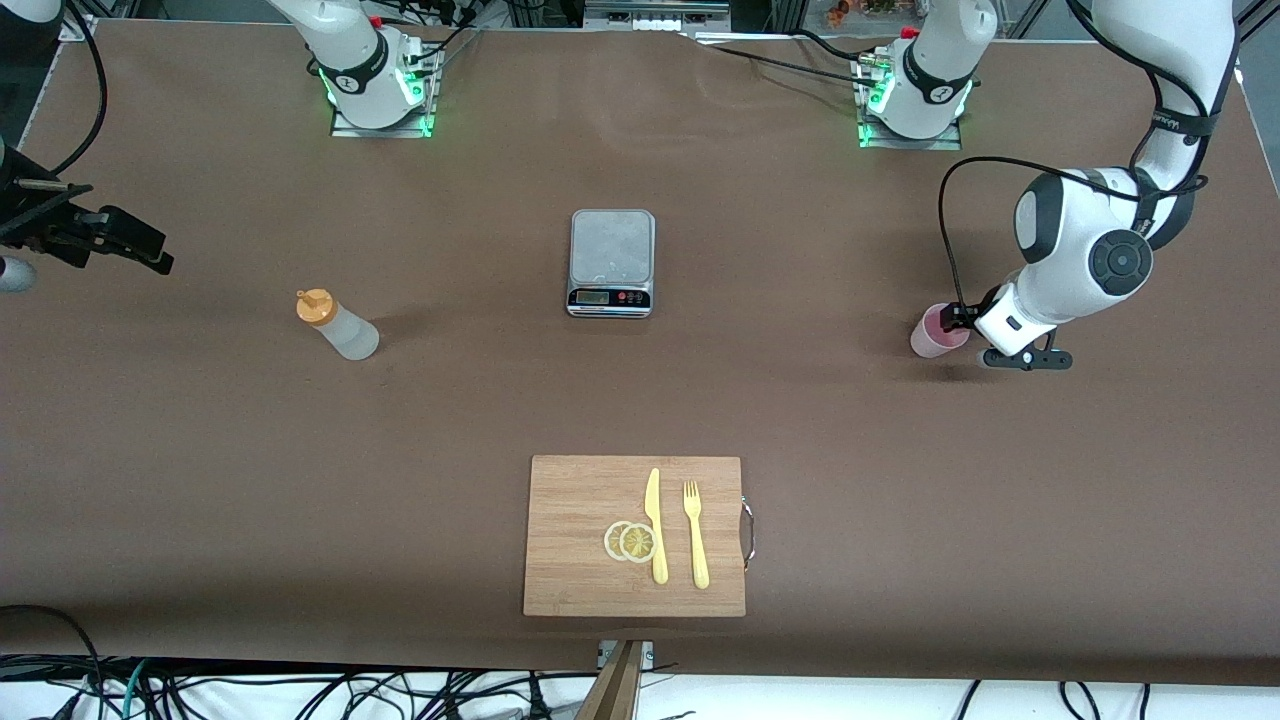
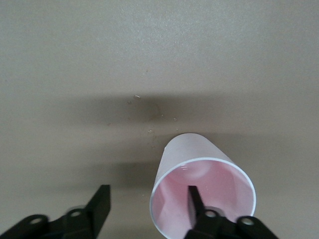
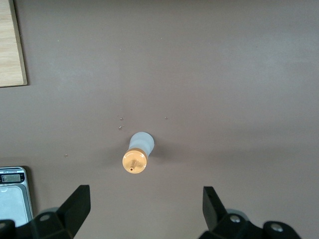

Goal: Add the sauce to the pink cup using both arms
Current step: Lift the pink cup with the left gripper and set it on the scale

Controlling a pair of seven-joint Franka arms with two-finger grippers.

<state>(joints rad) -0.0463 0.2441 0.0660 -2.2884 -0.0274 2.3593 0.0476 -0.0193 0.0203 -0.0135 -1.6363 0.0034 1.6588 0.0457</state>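
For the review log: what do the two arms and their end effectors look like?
Both arms are glossy white with black joint rings and trailing black cables; green lights glow at their bases. The left end effector and right end effector are black, each with two flat tapered fingers.

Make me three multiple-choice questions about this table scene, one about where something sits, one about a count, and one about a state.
1. Where is the squeeze bottle?
A. On the cutting board
B. On the table toward the right arm's end
C. On the scale

2. How many lemon slices lie on the cutting board?
A. Two
B. Four
C. None

3. How does the left gripper stand at the pink cup?
A. Shut well above it
B. One finger inside the rim, one outside
C. Both fingers inside

Answers: 1 B, the bottle stands on bare table, away from the scale and the board. 2 A, two overlapping slices lie beside the knife. 3 B, the left wrist view shows the fingers straddling the cup's wall.
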